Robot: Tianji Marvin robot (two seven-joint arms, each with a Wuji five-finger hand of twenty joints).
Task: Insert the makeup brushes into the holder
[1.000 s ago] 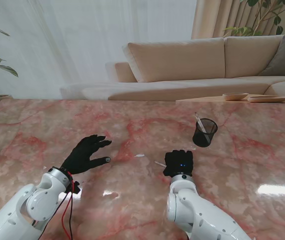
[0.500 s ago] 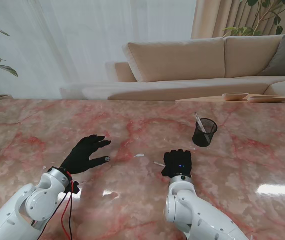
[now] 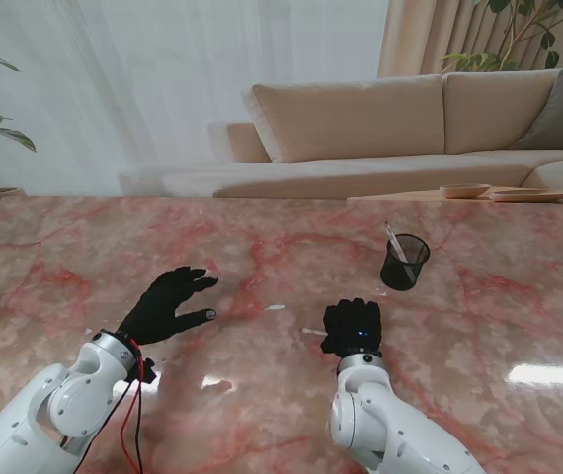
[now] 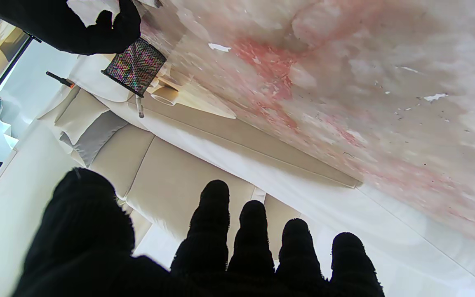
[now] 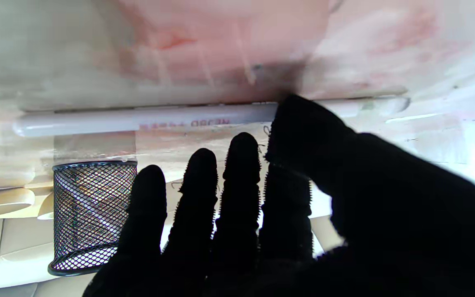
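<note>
You are seeing the brush [image 5: 146, 119] lying crosswise to the right hand [image 3: 354, 326] fingers [image 5: 241, 165], thumb touching it, already gripped; holder [image 3: 404, 262] lying at 1 o'clock. Left hand [image 3: 171, 304] is resting spread, farther off.

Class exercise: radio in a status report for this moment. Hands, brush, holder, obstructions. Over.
Left hand open, idle. Right hand holding white brush just over table, pinched between thumb and finger. Mesh holder upright, one brush inside. Path unobstructed.

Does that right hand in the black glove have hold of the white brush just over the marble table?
Yes. The right hand already holds the slim white makeup brush between thumb and index finger, just over the pink marble table.
</note>
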